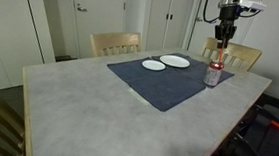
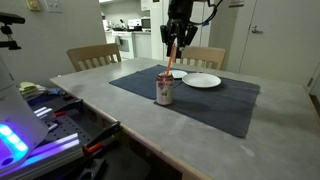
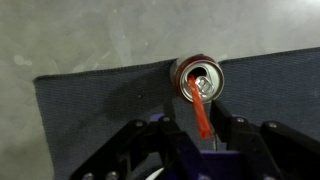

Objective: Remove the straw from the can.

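The small silver can (image 1: pixel 213 76) with a red band stands on a dark mat, also seen in an exterior view (image 2: pixel 165 90) and from above in the wrist view (image 3: pixel 200 77). The red-orange straw (image 2: pixel 173 58) rises tilted out of its opening (image 1: pixel 218 56) (image 3: pixel 200 110). My gripper (image 1: pixel 221 36) (image 2: pixel 176 42) hangs directly above the can. In the wrist view its fingers (image 3: pixel 195 125) sit on either side of the straw's upper end, with small gaps showing, so it is open around the straw.
Two white plates (image 1: pixel 175 61) (image 1: pixel 155 65) lie on the dark mat (image 1: pixel 159 90) behind the can; both show in each exterior view (image 2: pixel 201 80). Wooden chairs (image 1: pixel 115 43) (image 1: pixel 244 54) stand at the grey table's (image 1: pixel 77 103) far side.
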